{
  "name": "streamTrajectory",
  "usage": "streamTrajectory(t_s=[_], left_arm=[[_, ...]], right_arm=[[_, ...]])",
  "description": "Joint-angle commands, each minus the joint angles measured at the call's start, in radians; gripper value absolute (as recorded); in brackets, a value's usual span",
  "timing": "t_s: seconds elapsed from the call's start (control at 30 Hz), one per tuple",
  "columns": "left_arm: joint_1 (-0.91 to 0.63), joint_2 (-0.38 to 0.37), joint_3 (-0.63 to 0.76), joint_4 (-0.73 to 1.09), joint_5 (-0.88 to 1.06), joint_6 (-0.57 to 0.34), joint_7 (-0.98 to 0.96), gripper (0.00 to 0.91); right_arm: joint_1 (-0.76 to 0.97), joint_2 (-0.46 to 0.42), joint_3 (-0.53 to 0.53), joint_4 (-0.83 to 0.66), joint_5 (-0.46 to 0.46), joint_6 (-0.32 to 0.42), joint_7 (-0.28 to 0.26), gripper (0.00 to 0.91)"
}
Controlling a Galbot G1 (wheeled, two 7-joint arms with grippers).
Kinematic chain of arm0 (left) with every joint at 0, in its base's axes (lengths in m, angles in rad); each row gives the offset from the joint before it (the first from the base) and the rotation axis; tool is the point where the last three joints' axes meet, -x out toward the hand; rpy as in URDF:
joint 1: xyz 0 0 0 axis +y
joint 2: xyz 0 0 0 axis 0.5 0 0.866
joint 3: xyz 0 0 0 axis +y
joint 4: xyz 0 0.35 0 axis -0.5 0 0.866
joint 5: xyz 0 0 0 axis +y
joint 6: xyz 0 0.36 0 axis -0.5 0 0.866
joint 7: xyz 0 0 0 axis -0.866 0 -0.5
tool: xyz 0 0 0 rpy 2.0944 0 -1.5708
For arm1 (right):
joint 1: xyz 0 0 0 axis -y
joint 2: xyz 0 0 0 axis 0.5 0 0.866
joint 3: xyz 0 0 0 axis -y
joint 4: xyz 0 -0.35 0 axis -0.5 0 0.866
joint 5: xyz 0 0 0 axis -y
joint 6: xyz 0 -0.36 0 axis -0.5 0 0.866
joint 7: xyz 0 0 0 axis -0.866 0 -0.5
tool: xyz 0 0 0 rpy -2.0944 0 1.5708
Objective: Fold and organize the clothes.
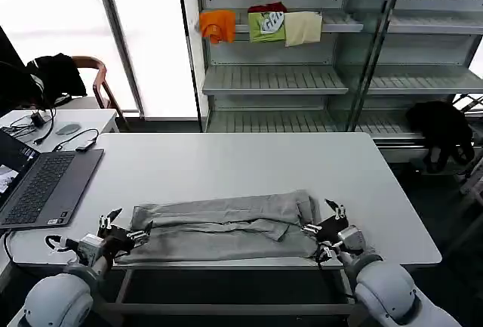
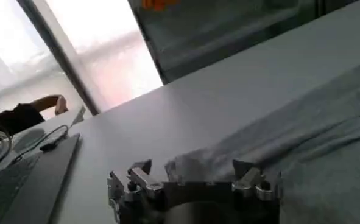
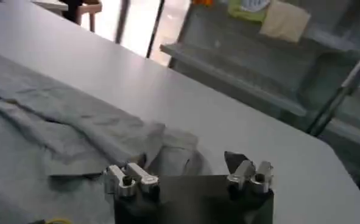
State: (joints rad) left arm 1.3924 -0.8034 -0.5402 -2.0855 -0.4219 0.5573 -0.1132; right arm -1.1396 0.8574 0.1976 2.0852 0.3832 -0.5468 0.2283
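The white bench [image 1: 226, 165] carries everything, its wide far half bare, which leaves room for the cloth to be turned over away from the robot. Along the near edge lies the light grey shirt [image 1: 223, 229], already gathered into a long band running left to right, its edges doubled in towards the middle; lying this close, both arms can reach its ends without stretching.

To the far left an open laptop [image 1: 41, 183] sits on the bench, apart from the shirt.

The left end effector [image 1: 124, 227] sits at the band's left end and the right end effector [image 1: 328, 229] at its right end, one to each short side, so the band can likely be lifted evenly. Both have their fingers spread and released, pads held above the table at the cloth's ends, grasping nothing yet.
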Motion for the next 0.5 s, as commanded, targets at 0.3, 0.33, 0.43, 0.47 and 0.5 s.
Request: streamTrajectory(t_s=[0.3,0.33,0.43,0.47,0.5], left_arm=[[0.016,-0.172,0.012,0.027,-0.082,-0.144,-0.097,0.907],[0.014,-0.177,0.018,0.045,-0.079,-0.156,-0.097,0.907],[-0.001,-0.214,0.025,0.087,-0.092,-0.182,-0.097,0.907],[-0.004,-0.224,0.020,0.102,-0.096,-0.193,-0.099,0.907],[-0.005,-0.240,0.014,0.119,-0.100,-0.205,-0.099,0.907]], right_arm=[[-0.197,0.050,0.163,0.082,0.026,0.323,0.082,0.907],[-0.204,0.049,0.174,0.059,0.025,0.344,0.060,0.907],[-0.229,0.052,0.232,0.006,0.084,0.412,0.007,0.907],[-0.238,0.057,0.256,-0.005,0.117,0.439,0.001,0.907],[-0.245,0.060,0.273,-0.012,0.134,0.450,-0.002,0.907]])
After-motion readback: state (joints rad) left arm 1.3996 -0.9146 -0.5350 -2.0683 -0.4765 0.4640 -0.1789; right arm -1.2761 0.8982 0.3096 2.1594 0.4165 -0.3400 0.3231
